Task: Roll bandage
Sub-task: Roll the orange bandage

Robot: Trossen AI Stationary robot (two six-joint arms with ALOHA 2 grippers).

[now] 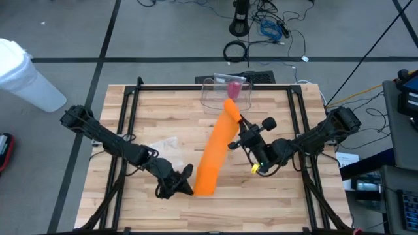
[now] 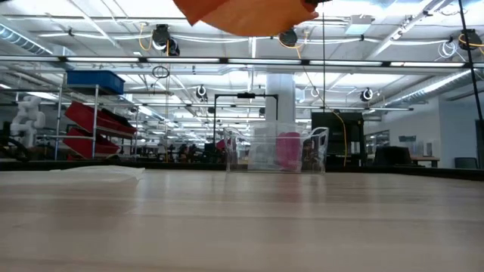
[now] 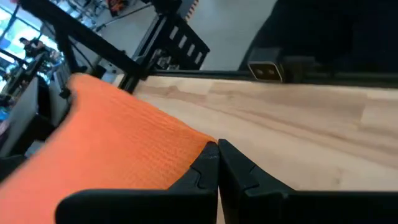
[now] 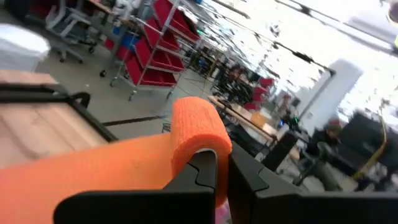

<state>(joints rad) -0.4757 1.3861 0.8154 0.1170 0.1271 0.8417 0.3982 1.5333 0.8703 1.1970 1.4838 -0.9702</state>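
Note:
An orange bandage (image 1: 219,147) is stretched out as a long strip above the table, with its rolled part (image 1: 230,106) at the far end. In the low view the bandage (image 2: 249,11) hangs high, clear of the table. My left gripper (image 1: 187,177) is shut on the strip's near end. My right gripper (image 1: 236,129) is shut on the strip next to the roll (image 4: 198,123). My left gripper pinches the strip's near end at its side edge (image 3: 198,157) between its two fingers, coming from the table's left. The strip is lifted clear of the table and runs away toward the roll. My right gripper pinches the bandage right beside the roll (image 4: 186,163), coming from the table's right, across the strip. The roll stands just past the fingertips, clear of the table.
A clear plastic container (image 1: 225,91) with a pink thing inside stands at the table's far edge and also shows in the low view (image 2: 276,151). A crumpled clear wrapper (image 1: 163,145) lies left of the bandage. A metal frame (image 1: 130,91) runs round the table.

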